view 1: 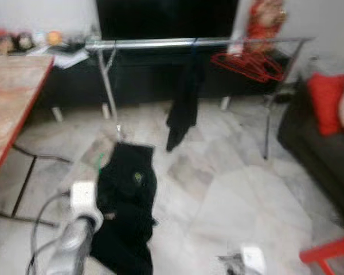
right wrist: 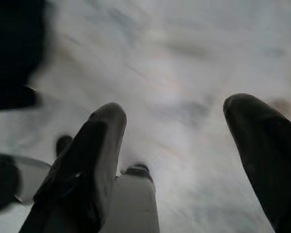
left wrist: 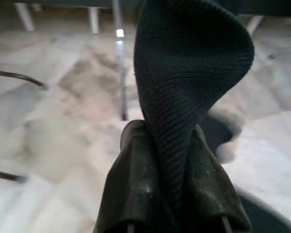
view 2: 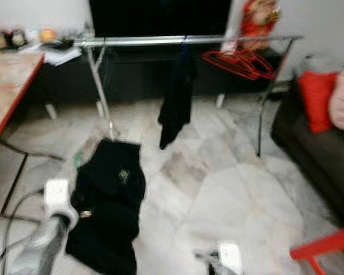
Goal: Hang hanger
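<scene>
Black ribbed knit cloth [left wrist: 184,97] rises in a fold between the left gripper's [left wrist: 174,194] two glossy fingers [left wrist: 136,184], which are clamped on it. From the head, that same dark garment [view 1: 126,212] droops from the silver left arm [view 1: 74,240] as a long soft mass over pale marbled floor [view 1: 235,189], its long axis running roughly away from the robot toward the rack; a small green piece [view 1: 100,162] shows at its upper left edge, too blurred to identify. Whether a hanger is inside it cannot be told.

Right gripper [right wrist: 179,160] hangs low with rounded fingers [right wrist: 97,150] well apart over the floor.

Farther off, a thin metal rail [view 1: 160,43] runs left to right on slanted legs. One dark garment [view 1: 183,103] hangs from it near the middle, and red wire hangers [view 1: 249,66] cluster at its right end, tilted. A red-edged table [view 1: 11,97] stands left, a dark sofa [view 1: 315,149] with a red cushion [view 1: 327,100] right.
</scene>
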You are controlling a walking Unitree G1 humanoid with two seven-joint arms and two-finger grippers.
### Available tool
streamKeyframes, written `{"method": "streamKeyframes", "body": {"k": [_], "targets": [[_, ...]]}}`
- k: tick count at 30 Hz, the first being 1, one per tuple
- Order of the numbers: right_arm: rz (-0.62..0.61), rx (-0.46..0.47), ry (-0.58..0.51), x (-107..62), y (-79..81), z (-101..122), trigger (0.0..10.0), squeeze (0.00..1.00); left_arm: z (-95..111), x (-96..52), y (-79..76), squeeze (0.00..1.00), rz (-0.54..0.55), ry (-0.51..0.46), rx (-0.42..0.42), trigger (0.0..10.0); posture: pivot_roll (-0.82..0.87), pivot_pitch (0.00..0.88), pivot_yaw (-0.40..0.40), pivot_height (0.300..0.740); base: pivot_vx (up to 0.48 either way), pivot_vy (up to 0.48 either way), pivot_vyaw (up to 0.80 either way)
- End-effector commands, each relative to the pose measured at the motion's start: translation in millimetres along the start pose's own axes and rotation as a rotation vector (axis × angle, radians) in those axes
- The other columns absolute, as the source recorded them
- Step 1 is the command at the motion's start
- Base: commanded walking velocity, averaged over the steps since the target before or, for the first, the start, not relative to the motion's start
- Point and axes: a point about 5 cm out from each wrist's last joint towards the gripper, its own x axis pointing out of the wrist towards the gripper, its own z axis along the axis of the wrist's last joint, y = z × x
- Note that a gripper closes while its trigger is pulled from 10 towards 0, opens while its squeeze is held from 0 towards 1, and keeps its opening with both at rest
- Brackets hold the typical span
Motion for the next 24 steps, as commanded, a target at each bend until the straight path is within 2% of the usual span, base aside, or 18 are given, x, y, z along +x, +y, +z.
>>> {"method": "streamKeyframes", "body": {"k": [1,9,14,20,24], "targets": [[-0.026,-0.003,0.045,-3.2,-13.6,-12.5,10.0,0.00,9.9,4.0,-7.7,0.00,-0.022,-0.038,0.010,10.0,-0.11,0.000,-0.024,0.740,0.364,0.000,0.48],[0.006,-0.017,0.053,-2.8,-8.5,-12.7,10.0,0.00,10.1,3.5,-6.2,0.00,-0.013,-0.036,0.010,10.0,-0.11,0.000,-0.026,0.740,0.365,0.000,0.46],[0.016,-0.027,0.056,-2.7,-6.6,-13.0,10.0,0.00,10.0,3.6,-6.8,0.00,-0.017,-0.035,0.009,10.0,-0.11,0.000,-0.024,0.740,0.368,0.000,0.73],[0.008,-0.011,0.058,-3.0,-7.8,-14.0,10.0,0.00,10.1,3.8,-8.2,0.00,-0.023,-0.033,0.009,10.0,-0.10,0.000,-0.024,0.740,0.368,0.000,0.61],[-0.037,0.046,0.054,-3.6,-14.7,-14.6,10.0,0.00,8.1,3.1,-10.7,0.00,-0.045,-0.023,0.013,10.0,-0.10,0.000,-0.024,0.740,0.368,0.000,0.00]]}}
